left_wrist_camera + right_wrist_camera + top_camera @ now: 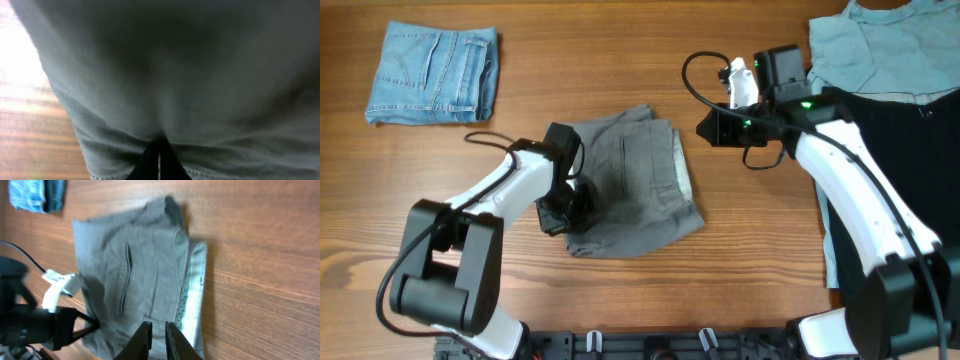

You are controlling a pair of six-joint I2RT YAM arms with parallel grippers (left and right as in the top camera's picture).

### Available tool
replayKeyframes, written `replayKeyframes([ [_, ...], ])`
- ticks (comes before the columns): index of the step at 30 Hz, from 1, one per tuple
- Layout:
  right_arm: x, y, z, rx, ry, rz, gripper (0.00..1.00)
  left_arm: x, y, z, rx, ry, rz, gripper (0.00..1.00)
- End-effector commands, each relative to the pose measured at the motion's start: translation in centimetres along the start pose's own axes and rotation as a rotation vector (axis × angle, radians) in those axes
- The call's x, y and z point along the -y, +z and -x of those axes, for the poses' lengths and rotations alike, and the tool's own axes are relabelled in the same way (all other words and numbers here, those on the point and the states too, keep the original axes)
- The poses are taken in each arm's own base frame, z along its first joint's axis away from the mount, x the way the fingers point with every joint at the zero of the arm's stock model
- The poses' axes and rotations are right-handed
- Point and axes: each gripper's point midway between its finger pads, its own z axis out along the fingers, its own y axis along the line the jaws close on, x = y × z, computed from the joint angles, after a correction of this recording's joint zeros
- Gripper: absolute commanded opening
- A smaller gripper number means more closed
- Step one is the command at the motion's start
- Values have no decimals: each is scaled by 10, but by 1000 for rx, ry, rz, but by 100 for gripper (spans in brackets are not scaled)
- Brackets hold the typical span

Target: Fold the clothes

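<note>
The grey-khaki shorts (pixel 635 190) lie folded into a rough square at the table's middle, with the pale inner waistband along their right edge. My left gripper (pixel 565 205) is at their left edge, shut on the cloth. In the left wrist view the shorts (pixel 175 65) fill the frame and pucker at the shut fingertips (pixel 159 150). My right gripper (pixel 710 125) hovers above the table to the right of the shorts, empty, fingers nearly together. The right wrist view looks down on the shorts (pixel 135 270) past its fingertips (pixel 159 330).
Folded blue jeans (pixel 432 72) lie at the back left and also show in the right wrist view (pixel 35 192). A pale grey-green shirt (pixel 880 50) and a black garment (pixel 910 150) lie piled at the right edge.
</note>
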Motion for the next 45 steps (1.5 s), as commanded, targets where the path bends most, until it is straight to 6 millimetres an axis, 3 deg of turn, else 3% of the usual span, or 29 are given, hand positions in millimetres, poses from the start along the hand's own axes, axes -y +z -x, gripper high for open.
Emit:
replayKeyframes([
  [1,0,-6,2,22,-30,-25,15,-34,34,-19,-41,-298,4,4],
  [3,-1,-5,2,18,-33,-24,15,-39,32,-3,9,-328,-21,4],
  [8,-6,-2,-1,9,-70,-18,18,-48,8,66,213,-364,-151,4],
  [13,-15,3,5,34,-194,-6,19,-53,-49,133,442,-191,-144,4],
  [17,-23,16,15,70,-246,14,20,-49,-96,154,512,-158,-103,8],
  [20,-32,36,16,65,-278,37,20,-44,-123,151,488,-163,-96,26],
  [23,-34,64,6,13,-249,43,20,-44,-142,132,414,-177,-69,40],
  [28,-18,130,-27,-150,2,94,13,-35,-151,83,212,-194,-100,40],
  [30,-14,150,-39,-206,57,146,13,-34,-147,72,171,-192,-90,40],
  [33,8,169,-56,-277,200,103,10,-31,-136,64,141,-173,-62,40],
  [36,29,169,-69,-324,305,27,8,-28,-117,53,100,-186,-45,38],
  [40,59,151,-97,-410,490,-165,6,-27,-82,40,56,-196,-21,31],
  [43,63,141,-114,-475,537,-216,5,-30,-54,29,29,-218,-6,30],
  [45,59,139,-113,-479,537,-200,5,-34,-34,28,38,-246,-7,27],
])
